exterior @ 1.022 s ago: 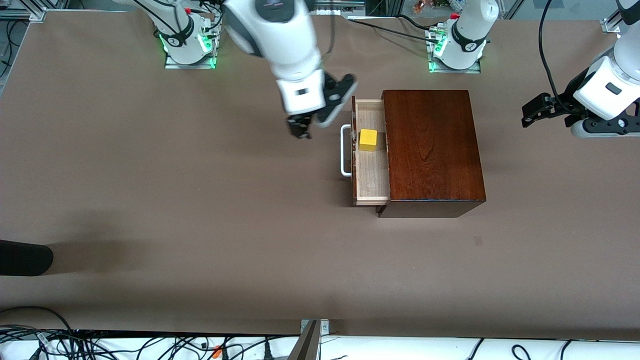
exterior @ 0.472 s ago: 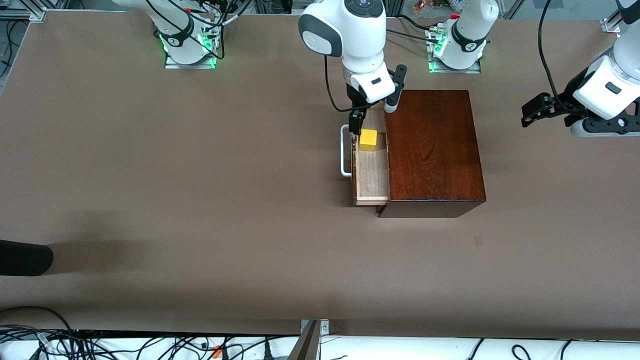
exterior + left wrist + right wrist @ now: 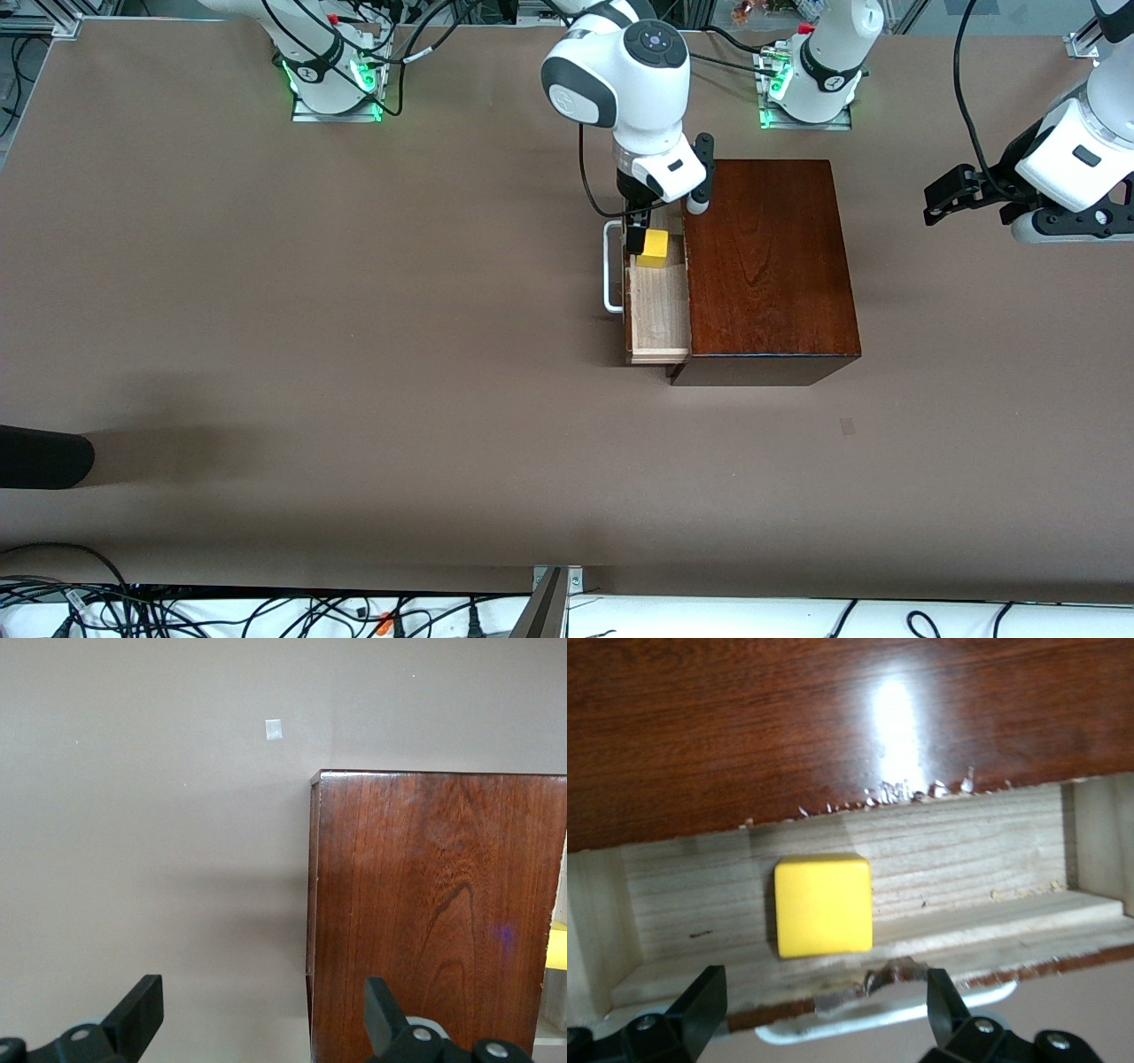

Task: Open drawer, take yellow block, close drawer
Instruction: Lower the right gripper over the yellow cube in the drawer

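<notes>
The dark reddish-brown box [image 3: 766, 266] stands mid-table with its drawer [image 3: 660, 310] pulled out toward the right arm's end, its white bar handle [image 3: 610, 266] in front. The yellow block [image 3: 654, 247] lies in the drawer, at the end farther from the front camera. My right gripper [image 3: 639, 234] hangs open just over the drawer's front edge, beside the block. In the right wrist view the block [image 3: 824, 905] sits on the pale wood [image 3: 966, 859], just past my open right gripper [image 3: 824, 1010], with the handle [image 3: 895, 1017] under it. My left gripper [image 3: 944, 197] waits open, off the box's left-arm end.
In the left wrist view the open left gripper [image 3: 261, 1003] is over bare table beside the box [image 3: 434, 904]. A small square mark [image 3: 848, 427] lies on the table nearer the front camera. A dark object [image 3: 44, 456] juts in at the right arm's end of the table.
My right arm has swung from over the bare table in front of the drawer to over the drawer and come down beside the yellow block. The left arm has not moved.
</notes>
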`<act>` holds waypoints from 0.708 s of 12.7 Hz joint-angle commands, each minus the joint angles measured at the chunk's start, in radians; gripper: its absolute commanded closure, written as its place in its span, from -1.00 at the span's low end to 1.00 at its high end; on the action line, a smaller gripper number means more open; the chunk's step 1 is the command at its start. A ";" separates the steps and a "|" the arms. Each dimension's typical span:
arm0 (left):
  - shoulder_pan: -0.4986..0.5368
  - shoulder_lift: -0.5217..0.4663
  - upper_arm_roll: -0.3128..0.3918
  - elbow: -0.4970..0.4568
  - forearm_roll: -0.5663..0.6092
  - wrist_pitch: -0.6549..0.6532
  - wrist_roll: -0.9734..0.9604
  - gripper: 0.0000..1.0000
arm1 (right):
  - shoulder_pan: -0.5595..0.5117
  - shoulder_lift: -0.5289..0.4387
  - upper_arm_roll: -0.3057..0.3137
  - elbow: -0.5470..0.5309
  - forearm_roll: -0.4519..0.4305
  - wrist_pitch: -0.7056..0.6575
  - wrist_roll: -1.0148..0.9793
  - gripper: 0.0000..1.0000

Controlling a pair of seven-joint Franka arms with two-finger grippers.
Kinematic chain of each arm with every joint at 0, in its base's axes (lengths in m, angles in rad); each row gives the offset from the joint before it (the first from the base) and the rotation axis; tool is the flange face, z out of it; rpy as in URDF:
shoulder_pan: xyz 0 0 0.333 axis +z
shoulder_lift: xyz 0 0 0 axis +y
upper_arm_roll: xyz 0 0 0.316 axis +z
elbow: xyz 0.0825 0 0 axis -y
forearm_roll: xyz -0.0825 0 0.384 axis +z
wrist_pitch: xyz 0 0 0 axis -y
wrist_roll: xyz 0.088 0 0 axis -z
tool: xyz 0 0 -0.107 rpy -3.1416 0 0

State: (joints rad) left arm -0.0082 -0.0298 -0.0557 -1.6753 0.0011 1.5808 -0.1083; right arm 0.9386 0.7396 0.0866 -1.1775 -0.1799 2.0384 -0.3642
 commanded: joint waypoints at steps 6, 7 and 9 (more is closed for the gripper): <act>0.008 -0.012 -0.010 0.002 0.007 -0.013 -0.005 -1.00 | 0.031 0.076 -0.016 0.039 -0.020 0.069 -0.002 -1.00; 0.008 -0.012 -0.010 0.002 0.007 -0.013 -0.005 -1.00 | 0.031 0.078 -0.016 0.039 -0.020 0.071 -0.002 -1.00; 0.008 -0.012 -0.010 0.002 0.008 -0.013 -0.005 -1.00 | 0.031 0.099 -0.014 0.067 -0.020 0.072 -0.001 -1.00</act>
State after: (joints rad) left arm -0.0082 -0.0298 -0.0557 -1.6753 0.0011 1.5808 -0.1085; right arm 0.9579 0.8006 0.0818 -1.1725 -0.1833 2.1126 -0.3650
